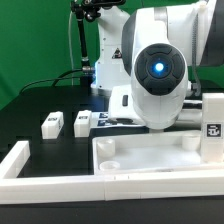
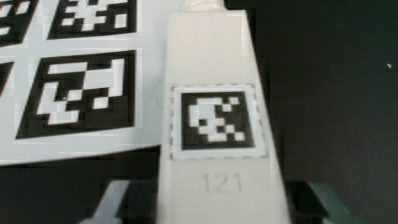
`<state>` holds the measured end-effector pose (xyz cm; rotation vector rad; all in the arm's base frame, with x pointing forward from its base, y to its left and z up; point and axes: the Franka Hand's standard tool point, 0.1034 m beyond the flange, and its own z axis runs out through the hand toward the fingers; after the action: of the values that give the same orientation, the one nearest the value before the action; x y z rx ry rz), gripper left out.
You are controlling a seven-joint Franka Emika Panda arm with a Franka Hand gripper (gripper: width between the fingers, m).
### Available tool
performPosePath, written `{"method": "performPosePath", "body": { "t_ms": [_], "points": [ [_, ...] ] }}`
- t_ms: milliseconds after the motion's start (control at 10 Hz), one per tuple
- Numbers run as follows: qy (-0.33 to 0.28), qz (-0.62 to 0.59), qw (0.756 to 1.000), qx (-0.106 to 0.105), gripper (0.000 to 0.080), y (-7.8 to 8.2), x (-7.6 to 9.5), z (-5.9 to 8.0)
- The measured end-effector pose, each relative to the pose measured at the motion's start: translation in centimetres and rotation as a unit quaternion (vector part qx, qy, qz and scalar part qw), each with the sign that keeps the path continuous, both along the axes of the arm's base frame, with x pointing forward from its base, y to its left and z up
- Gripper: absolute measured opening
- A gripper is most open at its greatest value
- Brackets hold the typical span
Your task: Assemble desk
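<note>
In the wrist view a white square leg [image 2: 217, 80] marked 121, with a black tag on its upper face, lies on the black table. My gripper [image 2: 222, 200] is closed on its near end. In the exterior view the arm's body hides the gripper. The desk top [image 1: 150, 160], white with a raised rim and round corner sockets, lies at the front. Two short tagged legs [image 1: 52, 122] [image 1: 83, 122] lie at the exterior view's left. Another tagged leg [image 1: 212, 128] stands upright at the desk top's right end.
The marker board [image 2: 71, 90] lies right beside the leg between my fingers. A long white fence bar [image 1: 25, 160] runs along the front at the exterior view's left, and green curtains hang behind the table.
</note>
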<state>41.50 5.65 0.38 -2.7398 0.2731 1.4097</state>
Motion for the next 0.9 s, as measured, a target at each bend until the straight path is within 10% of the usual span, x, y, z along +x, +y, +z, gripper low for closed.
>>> {"method": "performPosePath", "body": {
  "t_ms": [500, 900],
  "points": [
    [-0.001, -0.001, 1.000, 0.000, 0.0288, -0.2, 0.1, 0.1],
    [-0.006, -0.058, 0.998, 0.026, 0.0288, -4.9, 3.9, 9.4]
  ]
}}
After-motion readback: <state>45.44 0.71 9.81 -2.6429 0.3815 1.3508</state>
